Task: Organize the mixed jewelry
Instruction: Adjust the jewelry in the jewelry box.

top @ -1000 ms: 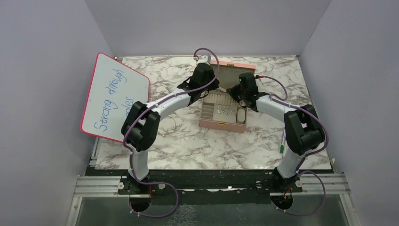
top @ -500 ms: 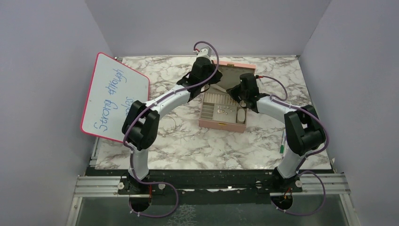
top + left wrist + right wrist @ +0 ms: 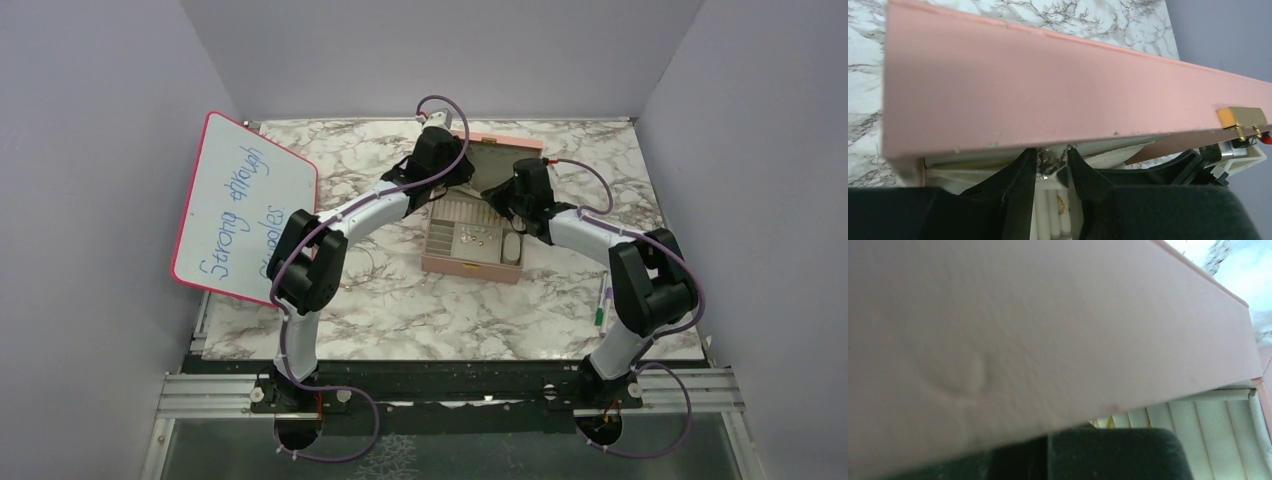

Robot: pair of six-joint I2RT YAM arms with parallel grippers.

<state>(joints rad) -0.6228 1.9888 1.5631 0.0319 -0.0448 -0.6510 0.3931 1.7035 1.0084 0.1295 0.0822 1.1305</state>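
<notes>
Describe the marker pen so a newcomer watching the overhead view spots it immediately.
On the marble table, look to its right edge, beside the right arm. The marker pen lies there beside a purple one, well apart from the pink jewelry box: a slim white stick with a green end.

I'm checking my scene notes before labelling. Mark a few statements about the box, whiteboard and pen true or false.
1. The pink box has its lid raised. True.
2. The whiteboard lies flat at the right of the table. False: it is propped up at the left edge.
3. The marker pen lies inside the box. False: it lies on the table, right of the box.
4. A gold clasp sits on the lid's edge. True.
</notes>
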